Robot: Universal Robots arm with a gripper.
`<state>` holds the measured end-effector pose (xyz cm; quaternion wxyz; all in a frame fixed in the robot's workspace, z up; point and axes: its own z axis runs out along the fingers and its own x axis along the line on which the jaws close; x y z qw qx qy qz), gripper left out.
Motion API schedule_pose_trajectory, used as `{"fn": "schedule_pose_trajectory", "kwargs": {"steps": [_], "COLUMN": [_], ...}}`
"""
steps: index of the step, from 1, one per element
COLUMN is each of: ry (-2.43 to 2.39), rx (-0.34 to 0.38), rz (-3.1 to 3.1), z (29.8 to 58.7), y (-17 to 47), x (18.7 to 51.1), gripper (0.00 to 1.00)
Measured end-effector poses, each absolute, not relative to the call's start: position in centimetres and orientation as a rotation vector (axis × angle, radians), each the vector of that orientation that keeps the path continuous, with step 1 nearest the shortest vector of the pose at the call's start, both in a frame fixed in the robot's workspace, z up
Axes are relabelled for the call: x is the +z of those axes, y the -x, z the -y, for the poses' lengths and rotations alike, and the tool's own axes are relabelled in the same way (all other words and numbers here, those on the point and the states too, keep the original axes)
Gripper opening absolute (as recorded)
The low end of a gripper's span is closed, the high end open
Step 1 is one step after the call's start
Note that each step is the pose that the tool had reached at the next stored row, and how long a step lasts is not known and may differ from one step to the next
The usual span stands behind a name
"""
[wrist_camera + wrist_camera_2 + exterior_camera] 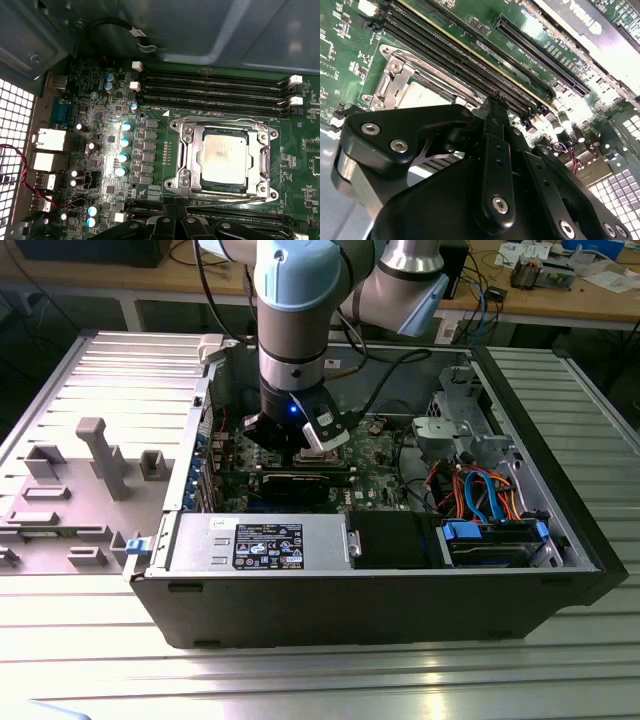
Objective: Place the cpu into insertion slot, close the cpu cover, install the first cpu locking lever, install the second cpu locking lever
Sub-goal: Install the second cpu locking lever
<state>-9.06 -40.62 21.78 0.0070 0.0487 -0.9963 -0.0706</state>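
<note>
In the exterior view the arm reaches down into an open computer case [380,580] lying on a ribbed metal worktop [300,680], and the gripper [300,455] hangs just above the green motherboard [385,455], close over the black graphics card [295,483]; its fingertips are hidden there behind the wrist housing. The first wrist view shows what that view cannot: the cpu [223,159], silvery-grey topped, sits seated in the insertion slot [224,160], just ahead of the gripper's black linkage. The cpu cover [263,165] lies down flat around the chip, its window framing the metal top, and thin wire locking levers [220,196] run along the frame's edges; whether they are latched cannot be told. Long memory slots [215,87] run beyond the socket on the far side from the gripper, and another set lies between the socket and the linkage. In the second wrist view the gripper's black body [470,200] hides much of the socket, leaving one corner of the cover [395,82] and a sliver of the chip showing beyond it. The fingers are pressed together, and nothing is seen held.
</note>
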Motion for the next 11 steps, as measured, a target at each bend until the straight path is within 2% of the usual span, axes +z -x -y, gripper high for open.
{"fn": "schedule_pose_trajectory", "kwargs": {"steps": [11], "ry": [-0.152], "rx": [-0.266], "rz": [3.114], "z": [40.92], "y": [9.06], "x": [21.18], "gripper": [0.11]}}
